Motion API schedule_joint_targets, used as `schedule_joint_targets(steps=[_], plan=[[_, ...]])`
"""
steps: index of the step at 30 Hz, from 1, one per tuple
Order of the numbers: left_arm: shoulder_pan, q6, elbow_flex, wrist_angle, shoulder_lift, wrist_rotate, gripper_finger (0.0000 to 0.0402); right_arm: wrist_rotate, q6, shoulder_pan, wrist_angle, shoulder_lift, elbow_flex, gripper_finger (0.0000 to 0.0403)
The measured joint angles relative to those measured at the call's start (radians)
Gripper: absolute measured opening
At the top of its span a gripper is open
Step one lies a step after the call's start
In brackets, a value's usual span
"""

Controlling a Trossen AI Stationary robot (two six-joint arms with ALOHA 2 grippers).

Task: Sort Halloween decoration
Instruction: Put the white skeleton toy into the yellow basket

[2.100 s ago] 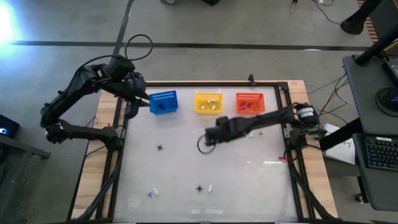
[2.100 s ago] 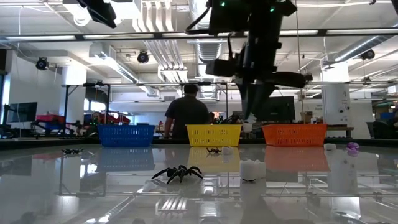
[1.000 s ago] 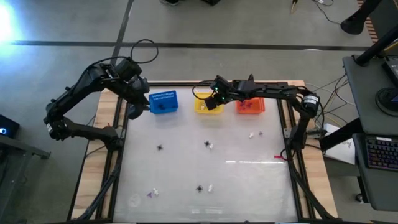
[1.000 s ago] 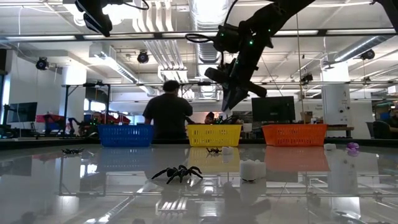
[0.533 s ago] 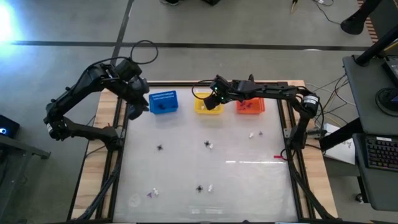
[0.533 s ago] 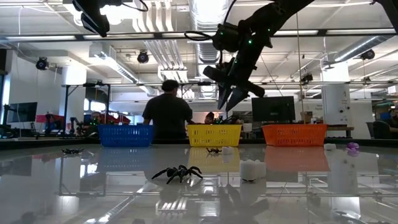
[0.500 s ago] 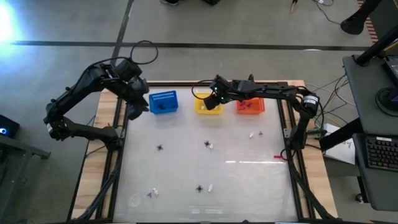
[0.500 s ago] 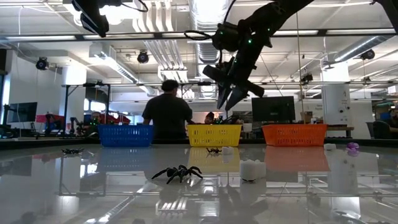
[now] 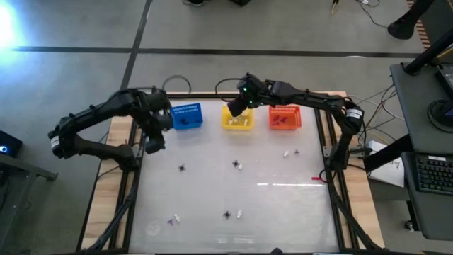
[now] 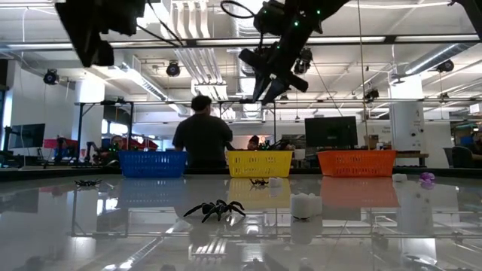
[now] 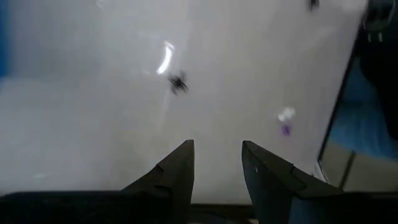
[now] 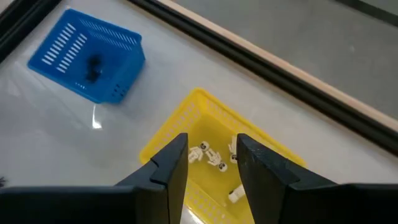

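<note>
The Halloween decoration lies scattered on the white table: black spiders, whitish pieces and two purple pieces. More whitish pieces lie inside the yellow basket. My right gripper hangs open high above that basket, with nothing between its fingers. My left gripper is open over the table's far left part, pointing down. Ahead of it lie a spider and a purple-and-white piece.
A blue basket with a dark piece inside and an orange basket flank the yellow one along the far edge. A dark frame borders the table. A person stands in the room behind.
My right gripper has opened above the yellow basket and then risen. My left gripper has come down and toward the near edge, from beside the blue basket to over the table's far left part, tipping more steeply downward.
</note>
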Motion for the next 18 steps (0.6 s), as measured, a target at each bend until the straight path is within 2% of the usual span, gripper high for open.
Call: schedule_joint_targets(steps=[3,9,18], plan=[[-0.063,-0.01,-0.07,0.016,-0.013,0.043,0.0114,0.0,-0.007,0.0,-0.047,0.0,0.053,0.0127],[-0.213,-0.091,-0.174,0.067,-0.043,0.046,0.0111,0.0,0.001,0.007,-0.131,-0.001,0.144,0.0132],[-0.483,-0.255,-0.27,0.273,-0.058,0.035,0.0111,-0.002,-0.001,0.037,-0.293,-0.001,0.281,0.0132]])
